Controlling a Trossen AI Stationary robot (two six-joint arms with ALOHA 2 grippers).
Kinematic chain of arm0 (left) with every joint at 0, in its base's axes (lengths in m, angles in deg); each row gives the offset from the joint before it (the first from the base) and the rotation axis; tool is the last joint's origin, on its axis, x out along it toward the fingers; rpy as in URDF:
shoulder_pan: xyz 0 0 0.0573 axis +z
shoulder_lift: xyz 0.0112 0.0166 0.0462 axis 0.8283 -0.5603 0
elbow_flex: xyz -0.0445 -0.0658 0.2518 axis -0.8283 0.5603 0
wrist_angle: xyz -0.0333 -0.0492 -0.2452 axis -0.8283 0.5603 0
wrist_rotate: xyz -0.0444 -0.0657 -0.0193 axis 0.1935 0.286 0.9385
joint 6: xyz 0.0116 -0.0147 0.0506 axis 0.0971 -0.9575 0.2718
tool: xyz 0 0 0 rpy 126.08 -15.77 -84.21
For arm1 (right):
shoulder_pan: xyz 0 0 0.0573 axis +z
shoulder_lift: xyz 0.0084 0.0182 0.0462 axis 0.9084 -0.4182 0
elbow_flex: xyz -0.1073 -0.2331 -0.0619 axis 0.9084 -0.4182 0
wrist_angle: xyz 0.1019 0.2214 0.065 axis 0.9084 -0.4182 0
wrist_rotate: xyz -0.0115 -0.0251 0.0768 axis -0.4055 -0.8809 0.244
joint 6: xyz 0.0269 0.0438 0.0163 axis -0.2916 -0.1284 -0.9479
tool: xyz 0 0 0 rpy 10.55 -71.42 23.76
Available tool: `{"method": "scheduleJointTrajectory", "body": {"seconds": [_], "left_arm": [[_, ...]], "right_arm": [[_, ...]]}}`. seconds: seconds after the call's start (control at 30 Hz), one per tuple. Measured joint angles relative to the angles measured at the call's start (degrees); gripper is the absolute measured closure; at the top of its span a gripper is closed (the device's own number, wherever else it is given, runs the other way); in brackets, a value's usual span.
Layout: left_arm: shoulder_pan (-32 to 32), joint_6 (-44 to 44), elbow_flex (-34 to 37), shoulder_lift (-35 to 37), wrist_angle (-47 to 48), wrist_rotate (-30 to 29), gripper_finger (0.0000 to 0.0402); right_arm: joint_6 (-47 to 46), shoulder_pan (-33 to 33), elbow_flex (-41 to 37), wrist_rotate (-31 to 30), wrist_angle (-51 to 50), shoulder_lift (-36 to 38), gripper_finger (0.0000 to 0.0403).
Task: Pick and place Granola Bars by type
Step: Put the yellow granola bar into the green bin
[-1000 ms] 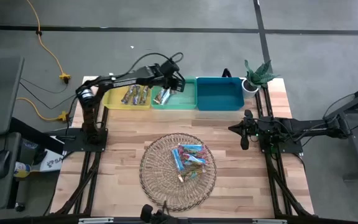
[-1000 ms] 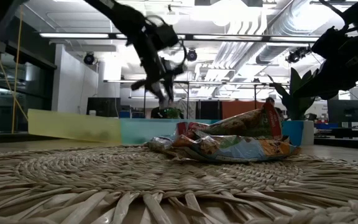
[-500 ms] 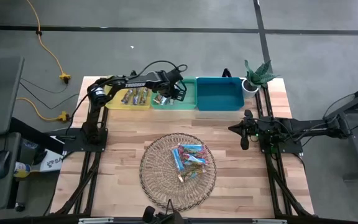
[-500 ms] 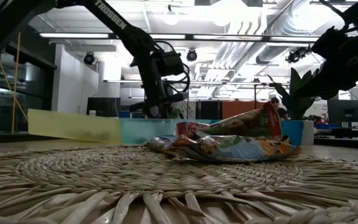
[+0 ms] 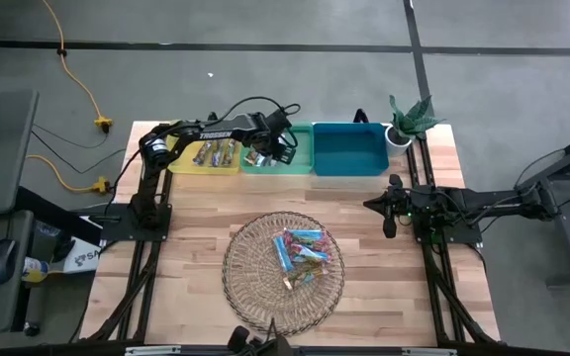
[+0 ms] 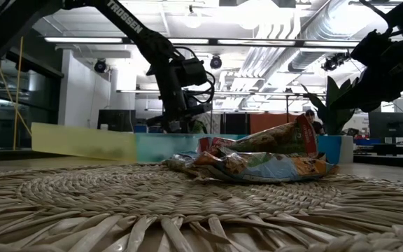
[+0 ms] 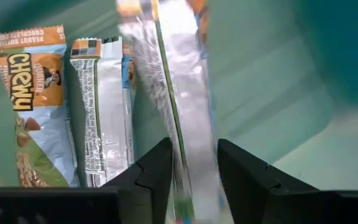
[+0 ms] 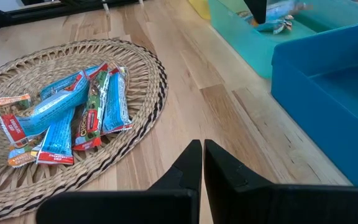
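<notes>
My left gripper [image 7: 191,165] pinches a granola bar [image 7: 182,93] inside the light-green bin [image 7: 260,93], its long axis running straight ahead between the fingers, parallel to two Chewy bars [image 7: 64,106] lying just beside. The right gripper [image 8: 202,163] idles shut, far off.

Round wicker tray [image 5: 255,287] on wooden table [image 5: 196,218], yellow [image 5: 181,158], light-green [image 5: 300,158] and blue bins [image 5: 349,148], potted plant [image 5: 409,119]

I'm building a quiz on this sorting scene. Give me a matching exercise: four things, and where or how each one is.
Things:
1. left gripper
2. right gripper
3. round wicker tray
4. deep blue plastic bin

Places or states:
A. holds loose wrapped bars
B. shut, over bare wood
C. nothing visible inside
D. down in the light teal bin

Pairs: 1-D, 2-B, 3-A, 4-C
</notes>
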State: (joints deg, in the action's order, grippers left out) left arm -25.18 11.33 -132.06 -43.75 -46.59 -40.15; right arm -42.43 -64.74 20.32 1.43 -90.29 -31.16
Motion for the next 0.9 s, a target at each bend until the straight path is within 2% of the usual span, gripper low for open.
{"method": "scheduleJointTrajectory", "body": {"seconds": [0.27, 0.4, 0.6, 0.9], "left_arm": [[0.00, 0.13, 0.00, 0.00, 0.35, 0.35, 0.0181], [0.02, 2.55, -0.32, 0.01, -0.11, 4.80, 0.0144], [-0.02, 6.10, -1.52, 4.48, 1.24, 7.81, 0.0134], [-1.60, 14.25, -0.33, 20.45, 3.73, 11.85, 0.0134]], "right_arm": [[0.00, 0.01, 0.00, 0.00, 0.00, 0.00, 0.0402], [0.00, 0.01, 0.00, 0.00, 0.00, 0.00, 0.0402], [0.00, 0.00, 0.00, 0.00, -0.02, 0.00, 0.0402], [0.00, 0.00, 0.00, 0.00, 0.00, -0.02, 0.0402]]}}
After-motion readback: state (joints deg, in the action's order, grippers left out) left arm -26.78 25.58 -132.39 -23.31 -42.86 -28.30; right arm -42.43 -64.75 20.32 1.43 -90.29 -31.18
